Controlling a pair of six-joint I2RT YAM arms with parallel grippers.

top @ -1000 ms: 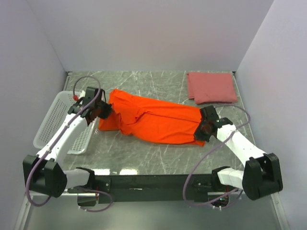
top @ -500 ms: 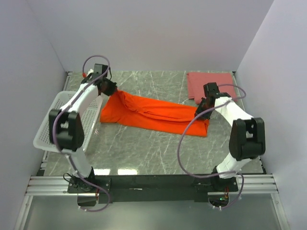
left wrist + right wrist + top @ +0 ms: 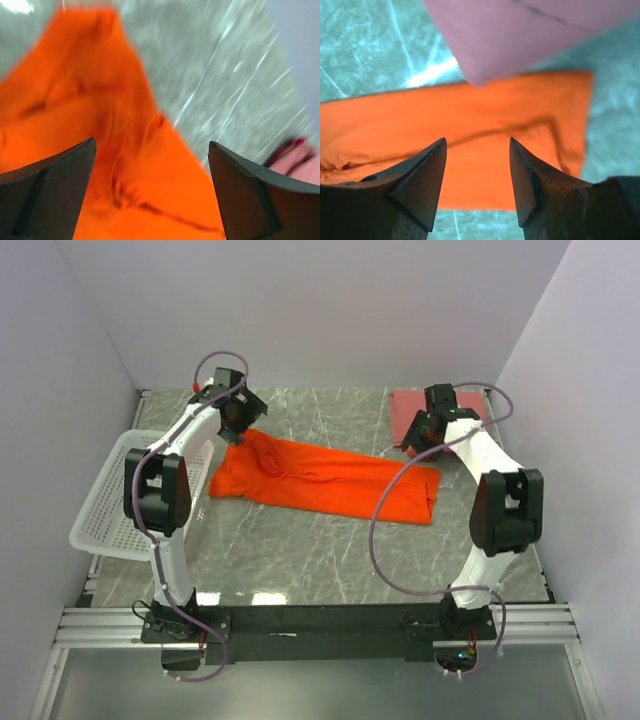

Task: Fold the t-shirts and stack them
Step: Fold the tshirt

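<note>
the bright orange cloth t-shirt (image 3: 320, 480) is laid lengthwise, likely for its next fold; the left pincer (image 3: 150, 145), 11 o'clock, and the right pincer (image 3: 477, 142), 1 o'clock, are held unclenched, empty.

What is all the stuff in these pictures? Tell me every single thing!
orange shirt: one, bright orange, folded into a long strip, lying across the middle of the table
pink shirt: one, dusty pink, folded, at the far right corner of the table
basket: one, white mesh, at the table's left edge
table: one, grey marble look, under everything
rail: one, black, along the near edge
left gripper: one, black, open, above the orange shirt's left end, holding nothing
right gripper: one, black, open, above the orange shirt's right end near the pink shirt, holding nothing
</note>
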